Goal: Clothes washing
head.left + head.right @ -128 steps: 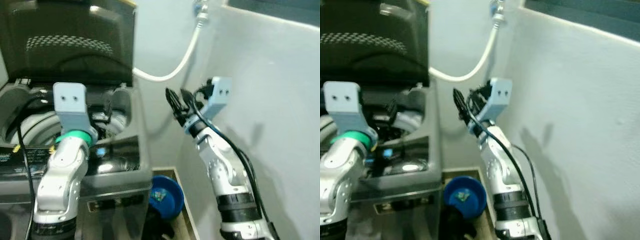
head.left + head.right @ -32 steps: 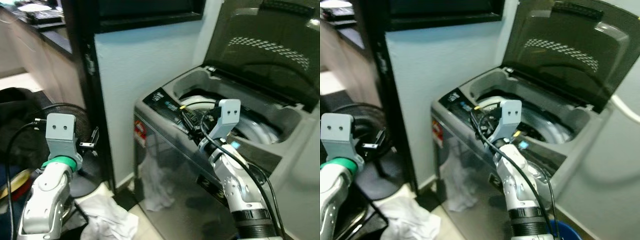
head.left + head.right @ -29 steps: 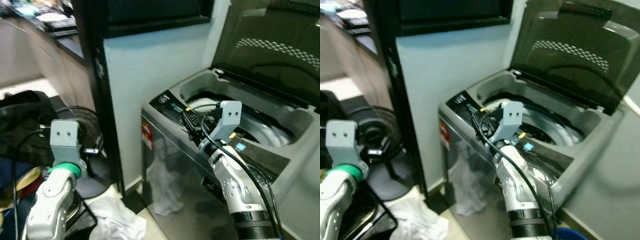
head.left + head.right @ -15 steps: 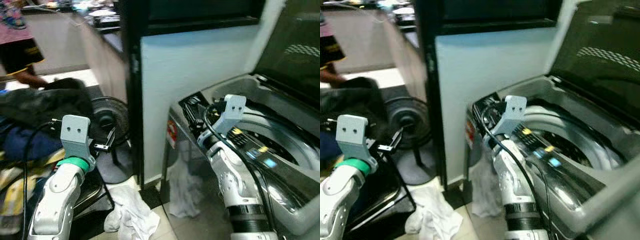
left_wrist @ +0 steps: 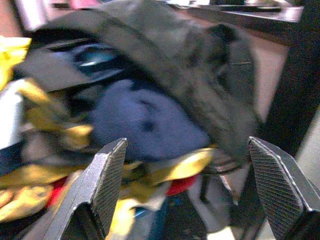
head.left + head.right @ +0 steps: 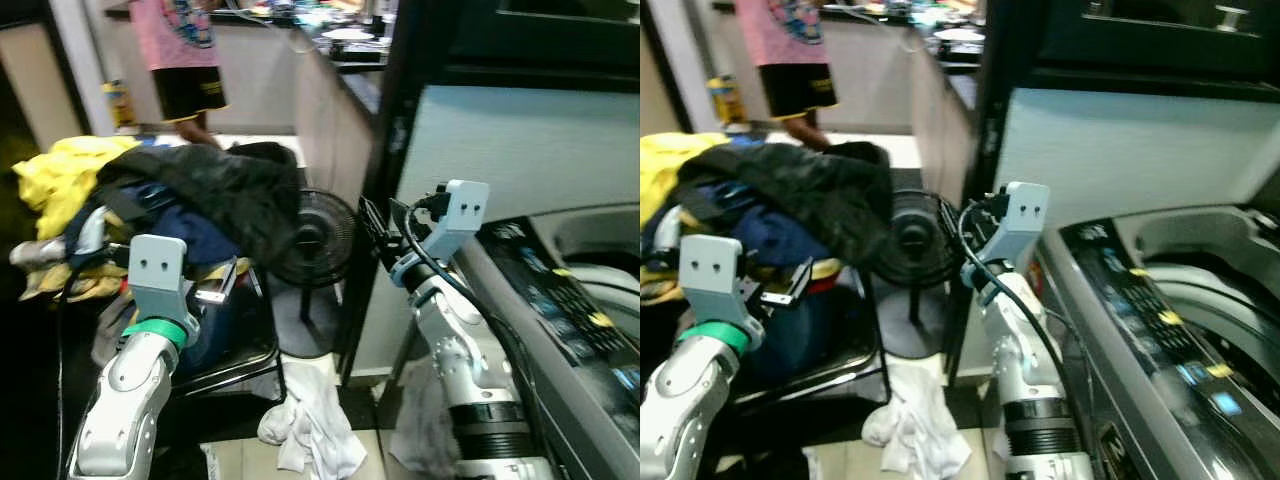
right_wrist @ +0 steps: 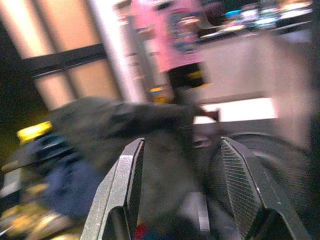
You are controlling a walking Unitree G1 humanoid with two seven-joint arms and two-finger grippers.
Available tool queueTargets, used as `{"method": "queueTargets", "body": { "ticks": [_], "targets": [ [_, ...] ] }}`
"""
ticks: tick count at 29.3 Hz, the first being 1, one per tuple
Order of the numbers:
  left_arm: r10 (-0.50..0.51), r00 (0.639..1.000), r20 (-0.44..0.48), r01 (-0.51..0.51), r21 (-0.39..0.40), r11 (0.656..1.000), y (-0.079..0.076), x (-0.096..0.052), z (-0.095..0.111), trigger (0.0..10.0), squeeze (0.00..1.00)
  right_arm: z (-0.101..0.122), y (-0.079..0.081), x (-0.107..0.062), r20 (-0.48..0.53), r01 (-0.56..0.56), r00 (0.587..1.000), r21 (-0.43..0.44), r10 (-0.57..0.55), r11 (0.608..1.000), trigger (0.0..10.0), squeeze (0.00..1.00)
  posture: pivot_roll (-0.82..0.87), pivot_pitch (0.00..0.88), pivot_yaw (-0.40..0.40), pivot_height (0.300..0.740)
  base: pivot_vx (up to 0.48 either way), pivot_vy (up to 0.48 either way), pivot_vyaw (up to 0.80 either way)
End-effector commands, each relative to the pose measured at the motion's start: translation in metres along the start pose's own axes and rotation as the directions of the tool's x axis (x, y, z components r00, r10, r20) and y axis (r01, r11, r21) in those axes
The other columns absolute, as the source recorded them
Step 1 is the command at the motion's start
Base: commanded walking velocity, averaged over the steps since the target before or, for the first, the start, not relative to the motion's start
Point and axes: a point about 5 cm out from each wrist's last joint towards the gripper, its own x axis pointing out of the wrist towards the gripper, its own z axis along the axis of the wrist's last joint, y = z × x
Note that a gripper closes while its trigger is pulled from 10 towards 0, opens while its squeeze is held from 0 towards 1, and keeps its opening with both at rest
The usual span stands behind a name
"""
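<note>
The heap of clothes lies at the upper left, on a black chair; nothing from it is picked yet, so loading the washing machine at right is still ahead; left gripper and right gripper are both spread apart, holding nothing.

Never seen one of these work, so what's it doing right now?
Left hand open, facing clothes pile. Right hand open, empty. White cloth on floor; fan beside the pile.
</note>
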Motion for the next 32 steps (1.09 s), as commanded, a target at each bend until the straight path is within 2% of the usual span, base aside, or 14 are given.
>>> {"method": "queueTargets", "body": {
  "ticks": [1, 15, 20, 23, 24, 26, 30, 32],
  "targets": [
    [-0.026, 1.000, 0.005, 0.026, -0.030, 0.999, -0.010, -0.002, -0.001, 10.0, 0.00, 0.000, -0.005, -0.001, -0.007, 0.014, 1.000, 0.004, -0.014, 1.000, 10.0, 0.00, 0.05, 0.000, -0.031, 0.740, 0.000, 0.000, 0.80],
    [-0.016, 1.000, 0.002, 0.016, -0.045, 0.999, -0.011, -0.003, -0.006, 10.0, 0.00, 0.001, -0.005, 0.001, -0.019, 0.002, 1.000, -0.008, -0.002, 1.000, 10.0, 0.00, 0.03, 0.000, -0.049, 0.740, 0.000, 0.000, 0.80],
    [-0.006, 1.000, -0.006, 0.006, 0.018, 1.000, -0.010, -0.005, -0.010, 10.0, 0.00, 0.000, -0.007, 0.000, -0.043, -0.015, 0.999, -0.024, 0.014, 1.000, 10.0, 0.00, 0.04, 0.000, -0.075, 0.740, 0.000, 0.000, 0.80],
    [-0.004, 1.000, -0.005, 0.005, 0.026, 1.000, -0.010, -0.005, -0.009, 10.0, 0.00, -0.001, -0.008, 0.000, -0.046, -0.017, 0.999, -0.026, 0.015, 1.000, 10.0, 0.00, 0.04, 0.000, -0.075, 0.740, 0.000, 0.000, 0.80],
    [-0.007, 1.000, -0.007, 0.007, 0.036, 0.999, -0.008, -0.006, -0.009, 10.0, 0.00, -0.002, -0.008, 0.000, -0.049, -0.014, 0.999, -0.024, 0.013, 1.000, 10.0, 0.00, 0.06, 0.000, -0.064, 0.740, 0.000, 0.000, 0.80],
    [-0.008, 1.000, -0.014, 0.008, 0.043, 0.999, -0.003, -0.007, -0.008, 10.0, 0.00, -0.007, -0.008, -0.002, -0.047, 0.015, 0.999, 0.034, -0.014, 0.999, 10.0, 0.00, 0.07, 0.000, -0.040, 0.740, 0.000, 0.000, 0.00],
    [-0.005, 1.000, -0.018, 0.006, 0.044, 0.999, 0.002, -0.007, -0.008, 10.0, 0.00, -0.010, -0.007, -0.003, -0.054, 0.023, 0.998, 0.032, -0.021, 0.999, 10.0, 0.00, 0.07, 0.000, -0.019, 0.740, 0.000, 0.000, 0.00],
    [0.006, 1.000, -0.028, -0.005, 0.024, 1.000, 0.009, -0.004, -0.009, 10.0, 0.00, -0.014, -0.006, -0.007, -0.061, 0.035, 0.998, 0.027, -0.033, 0.999, 10.0, 0.00, 0.07, 0.006, 0.017, 0.740, 0.000, 0.000, 0.00]
  ]
}}
